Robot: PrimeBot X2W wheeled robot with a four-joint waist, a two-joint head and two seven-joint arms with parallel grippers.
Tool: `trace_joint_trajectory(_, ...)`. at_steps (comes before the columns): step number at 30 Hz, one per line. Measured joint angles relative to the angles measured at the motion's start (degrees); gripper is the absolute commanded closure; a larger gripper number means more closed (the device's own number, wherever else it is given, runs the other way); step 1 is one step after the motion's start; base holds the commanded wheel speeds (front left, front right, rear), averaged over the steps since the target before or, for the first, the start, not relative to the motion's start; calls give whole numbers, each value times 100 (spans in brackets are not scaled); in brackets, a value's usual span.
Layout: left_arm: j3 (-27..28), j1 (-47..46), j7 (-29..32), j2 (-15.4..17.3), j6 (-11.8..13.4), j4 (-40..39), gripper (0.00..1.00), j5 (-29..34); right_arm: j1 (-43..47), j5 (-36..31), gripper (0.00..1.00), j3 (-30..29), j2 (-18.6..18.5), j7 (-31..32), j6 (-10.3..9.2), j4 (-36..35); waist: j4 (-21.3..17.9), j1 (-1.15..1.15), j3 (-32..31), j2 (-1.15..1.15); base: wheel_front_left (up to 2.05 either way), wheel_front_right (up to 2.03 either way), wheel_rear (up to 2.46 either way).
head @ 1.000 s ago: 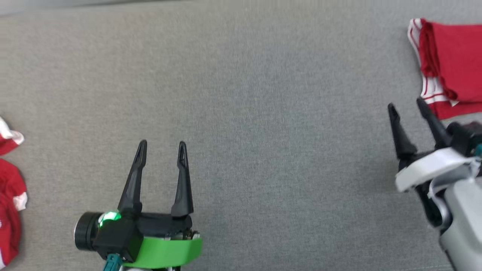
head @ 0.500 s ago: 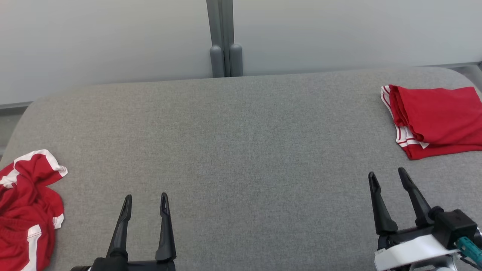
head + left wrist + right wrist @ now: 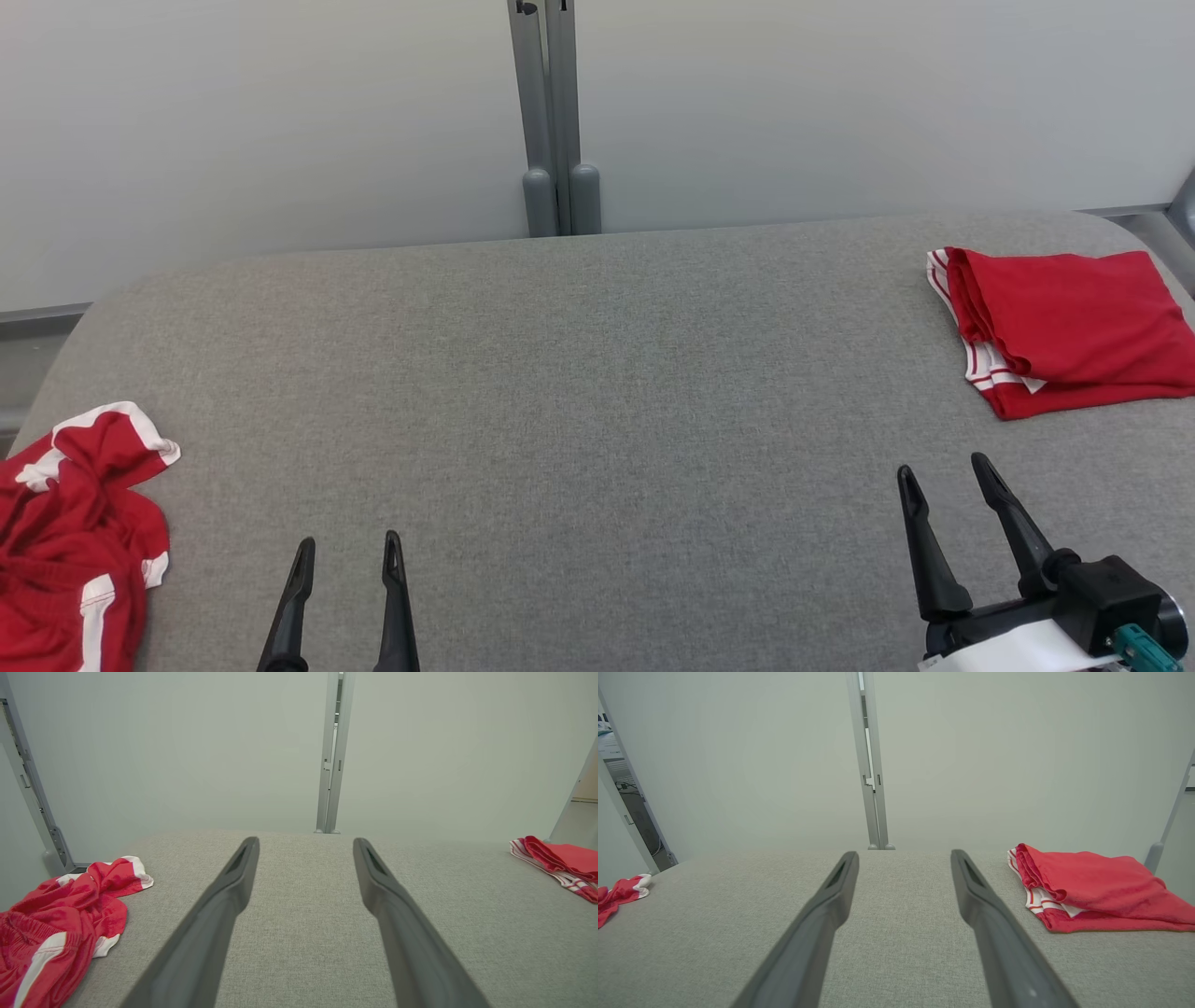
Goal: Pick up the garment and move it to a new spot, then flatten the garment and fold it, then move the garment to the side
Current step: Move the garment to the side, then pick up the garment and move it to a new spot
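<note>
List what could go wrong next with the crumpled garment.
1. The crumpled garment lies at the table's left edge; a poor pinch by the open left tool might drag it off.
2. It is bunched, so the tool may catch only one layer.
3. The folded garment looks alike and sits near the open right tool; grabbing it by mistake would undo the fold.

Higher head view, wall newly visible

No readable text or numbers, wall sheet perhaps printed, blurred
</note>
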Motion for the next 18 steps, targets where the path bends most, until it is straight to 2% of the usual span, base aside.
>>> trace_joint_trajectory(18, -46, 3, 0, 0, -36, 341, 0, -46, 135, 10, 0, -27, -26, 0, -1, -26, 4, 0, -73, 0, 0, 0, 0)
